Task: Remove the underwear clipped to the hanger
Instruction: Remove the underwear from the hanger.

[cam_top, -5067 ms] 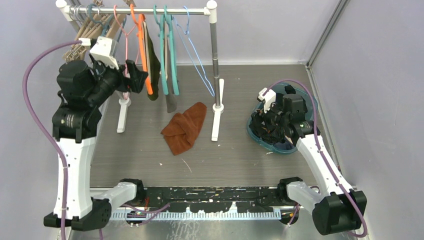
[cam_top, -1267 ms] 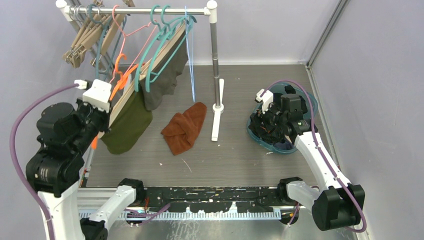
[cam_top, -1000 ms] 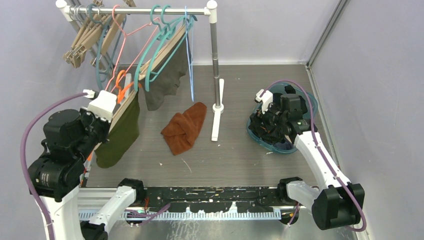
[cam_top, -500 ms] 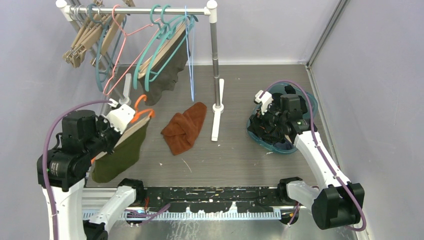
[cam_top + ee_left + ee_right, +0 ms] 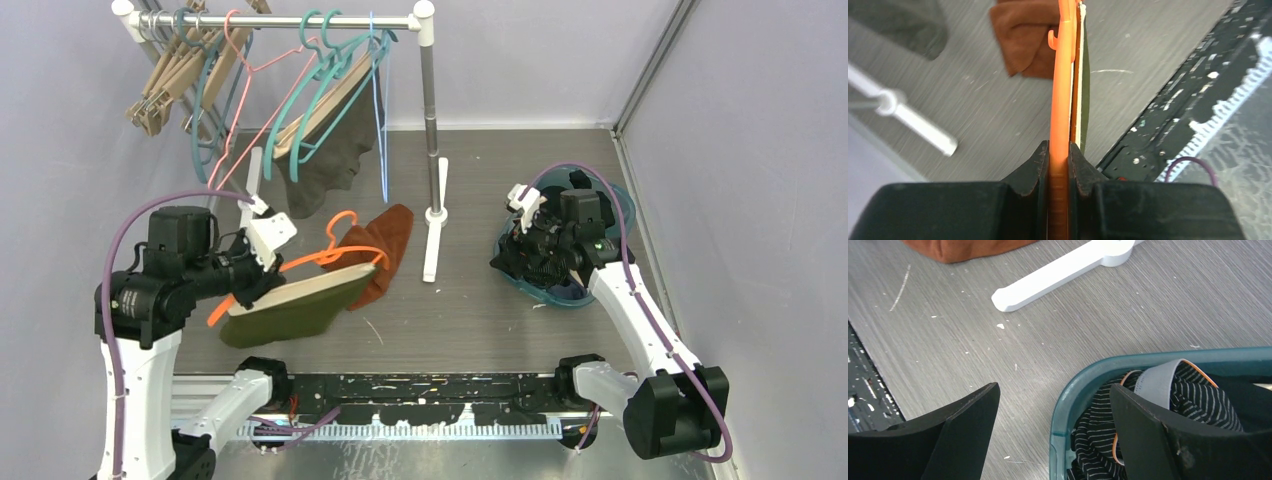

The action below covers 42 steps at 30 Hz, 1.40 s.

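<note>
1. Left side of the top view: my left hand (image 5: 262, 270) is clamped on the orange hanger (image 5: 340, 252). In the left wrist view both fingers (image 5: 1034, 167) press flat against the hanger's bar, with no gap.
2. The hanger lies nearly level, low in the left half of the frame, with its hook pointing to the upper right.
3. The olive-green underwear (image 5: 295, 310) is on this hanger and spreads along its lower edge, with its cream waistband against the bar. In the left wrist view it shows as a thin olive strip (image 5: 1084, 90) just right of the orange bar. Whether it touches the desk (image 5: 480, 300) cannot be determined.
4. Upper left to upper centre: the clothes rack (image 5: 270, 20) carries wooden, pink, teal and blue hangers. The grey-brown underwear (image 5: 335, 160) hangs from a teal hanger (image 5: 300, 120), tilted.
5. Centre: a rust-brown cloth (image 5: 390, 235) lies on the desk, partly under the orange hanger's hook and beside the rack's white foot (image 5: 432, 245).
6. Right: my right hand (image 5: 520, 250) hovers at the left rim of the teal basin (image 5: 612, 200). Its jaws stand wide apart and grip nothing. In the right wrist view one finger is over bare desk and the other over the basin.
7. Dark striped underwear (image 5: 1198, 390) with a grey waistband lies inside the basin.
</note>
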Each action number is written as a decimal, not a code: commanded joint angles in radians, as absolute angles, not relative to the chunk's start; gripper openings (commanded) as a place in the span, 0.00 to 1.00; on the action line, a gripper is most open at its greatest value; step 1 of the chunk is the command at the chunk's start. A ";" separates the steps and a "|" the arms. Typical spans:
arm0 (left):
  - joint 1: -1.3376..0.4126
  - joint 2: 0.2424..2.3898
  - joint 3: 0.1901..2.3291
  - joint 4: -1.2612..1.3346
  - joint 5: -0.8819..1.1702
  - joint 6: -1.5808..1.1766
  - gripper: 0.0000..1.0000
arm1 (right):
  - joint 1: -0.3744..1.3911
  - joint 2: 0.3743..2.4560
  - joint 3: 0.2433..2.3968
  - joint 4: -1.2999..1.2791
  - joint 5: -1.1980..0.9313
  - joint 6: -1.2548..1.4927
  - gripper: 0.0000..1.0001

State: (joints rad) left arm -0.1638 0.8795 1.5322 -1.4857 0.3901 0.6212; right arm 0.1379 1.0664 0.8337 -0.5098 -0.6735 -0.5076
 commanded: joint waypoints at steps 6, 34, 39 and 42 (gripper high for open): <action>-0.167 0.877 1.451 -1.261 0.841 0.519 0.00 | 0.143 1.016 0.831 -0.525 -0.931 -0.541 0.87; -0.167 0.912 1.399 -0.453 0.967 -0.268 0.00 | 0.143 0.958 0.914 -0.008 -1.118 -0.096 0.86; -0.167 0.899 1.366 -0.394 0.988 -0.344 0.00 | 0.142 0.953 0.932 0.083 -1.079 -0.011 0.86; -0.166 0.894 1.349 -0.345 1.005 -0.396 0.00 | 0.142 0.953 0.927 0.158 -1.066 0.061 0.87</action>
